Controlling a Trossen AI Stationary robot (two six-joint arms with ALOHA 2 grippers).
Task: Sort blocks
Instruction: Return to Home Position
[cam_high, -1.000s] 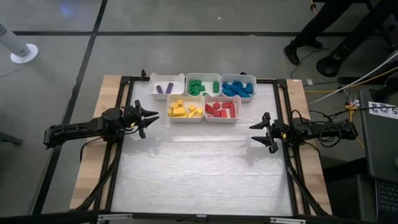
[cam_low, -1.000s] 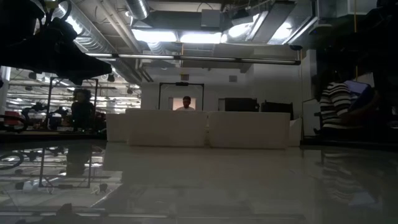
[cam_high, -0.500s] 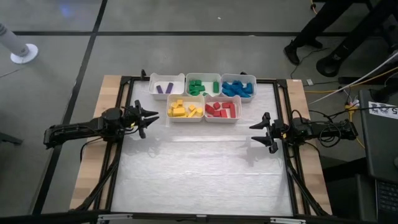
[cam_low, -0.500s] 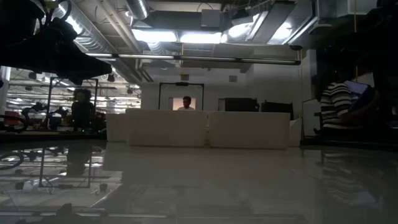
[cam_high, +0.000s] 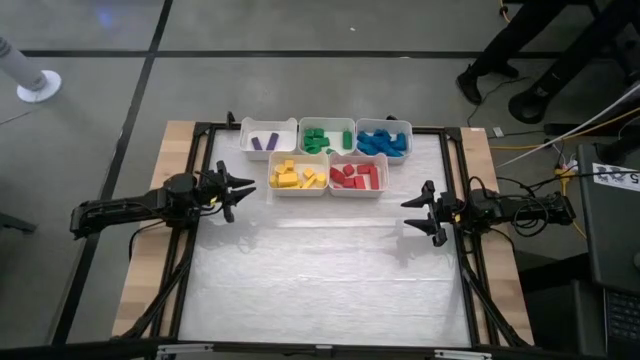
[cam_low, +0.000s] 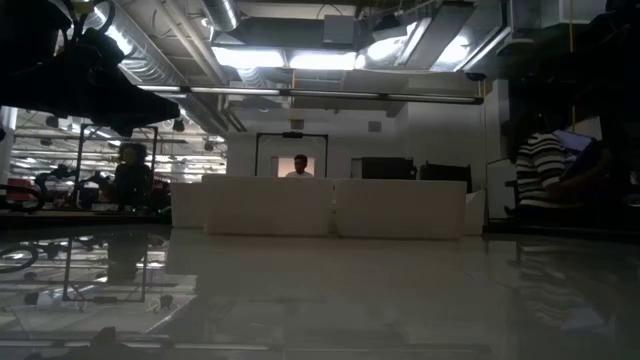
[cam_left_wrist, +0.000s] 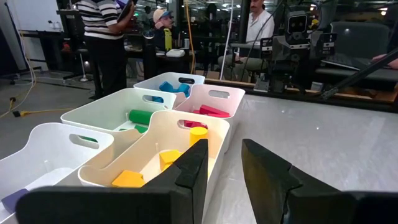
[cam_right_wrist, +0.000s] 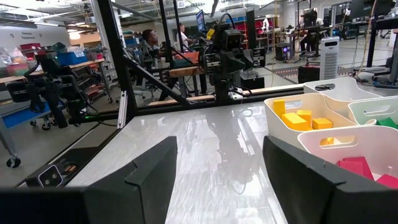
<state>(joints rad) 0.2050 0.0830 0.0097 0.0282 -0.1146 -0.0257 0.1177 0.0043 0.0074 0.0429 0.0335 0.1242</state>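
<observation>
Five white bins stand at the table's far edge, each with blocks inside: purple blocks (cam_high: 265, 141), green blocks (cam_high: 326, 138), blue blocks (cam_high: 382, 142), yellow blocks (cam_high: 297, 175) and red blocks (cam_high: 357, 177). My left gripper (cam_high: 244, 189) hovers mostly closed near the table's left edge, just left of the yellow bin (cam_left_wrist: 214, 129). My right gripper (cam_high: 411, 213) hovers open near the right edge, below and right of the red bin (cam_right_wrist: 323, 144). Neither holds anything.
A black frame (cam_high: 320, 126) runs round the white table top (cam_high: 320, 280). The bins (cam_high: 327, 152) sit in two rows at the far middle. People show in the room behind the table, one in a striped shirt (cam_low: 540, 170).
</observation>
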